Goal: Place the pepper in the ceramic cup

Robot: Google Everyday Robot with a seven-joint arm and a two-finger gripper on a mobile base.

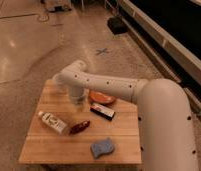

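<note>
Claw [78, 103] hangs beside bowl [102, 97] and box [103, 111], near pepper [79, 126].

a small wooden table [49, 147] stands on a shiny speckled floor [24, 45]. a white bottle [52, 122] with a label lies on its side near the left edge. a round orange-red bowl [101, 97] sits at the back. a flat black and red box [103, 111] lies just in front of the bowl. a blue cloth [102, 148] lies near the front edge. the gripper [78, 104] hangs just left of the bowl. a blue cross [101, 51] is marked on the floor behind the table.
</note>
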